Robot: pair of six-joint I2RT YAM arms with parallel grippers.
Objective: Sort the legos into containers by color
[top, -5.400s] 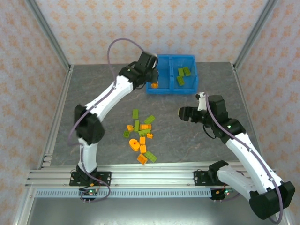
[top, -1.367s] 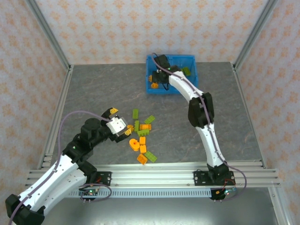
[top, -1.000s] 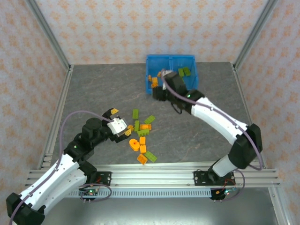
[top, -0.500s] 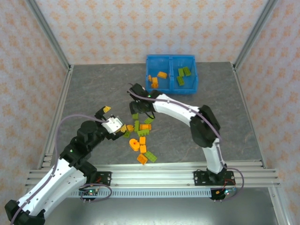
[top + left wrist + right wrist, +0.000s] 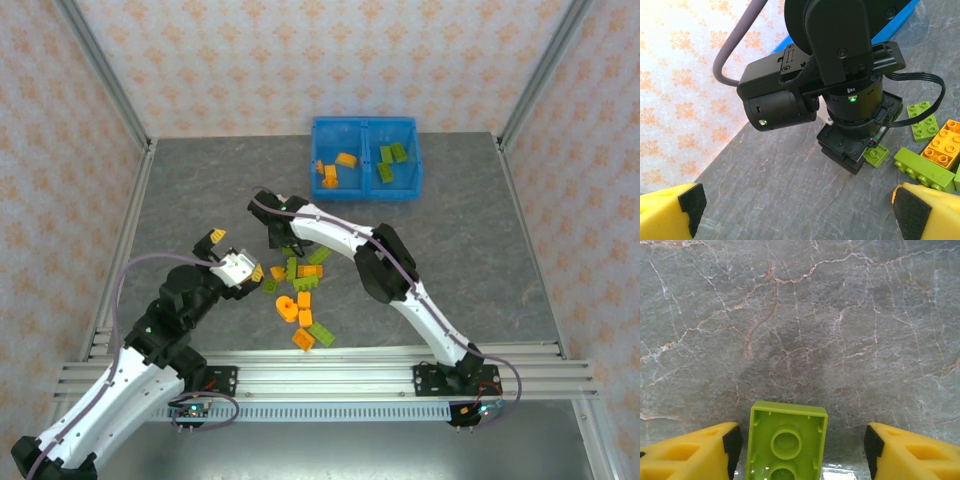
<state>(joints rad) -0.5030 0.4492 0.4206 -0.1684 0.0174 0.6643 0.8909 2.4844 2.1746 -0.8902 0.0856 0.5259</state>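
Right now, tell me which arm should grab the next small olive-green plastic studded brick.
Right. The right gripper straddles, open, an upturned small olive-green plastic brick; the left gripper hangs open, holding nothing.

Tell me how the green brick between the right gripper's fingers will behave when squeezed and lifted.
The green brick looks like rigid moulded plastic, so it should not flex. It lies hollow side up, showing thin walls, so it is probably light. Its glossy flat sides may slip or twist if the right gripper closes off-centre.
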